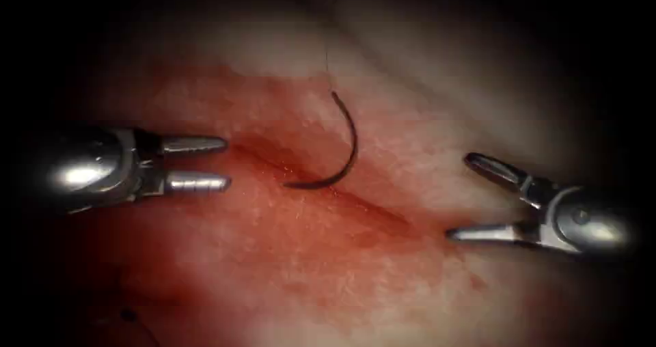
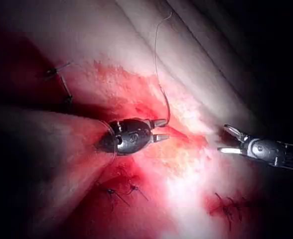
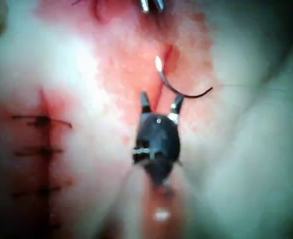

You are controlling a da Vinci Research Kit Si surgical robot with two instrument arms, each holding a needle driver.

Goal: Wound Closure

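The curved needle (image 1: 353,149) lies free on the tissue (image 1: 287,251) across the cut (image 1: 383,210), held by neither tool. Its pointed end rests at the cut's edge; I cannot tell if it enters the tissue. Thread (image 1: 328,63) runs from its other end away over the pale tissue. My left tool (image 1: 227,162) is to the left of the needle, open and holding nothing. My right tool (image 1: 459,197) stands to the right of the cut, open wide and holding nothing. The right wrist view has the needle (image 3: 179,92) just beyond the right tool (image 3: 161,97).
Red fluid (image 1: 225,238) stains the tissue around the cut. Older stitched cuts with dark thread ends (image 2: 117,192) (image 2: 226,206) (image 3: 37,149) lie on other parts of the tissue. The thread (image 2: 156,55) trails over pale tissue past the left tool (image 2: 162,130), with the right tool (image 2: 223,139) opposite.
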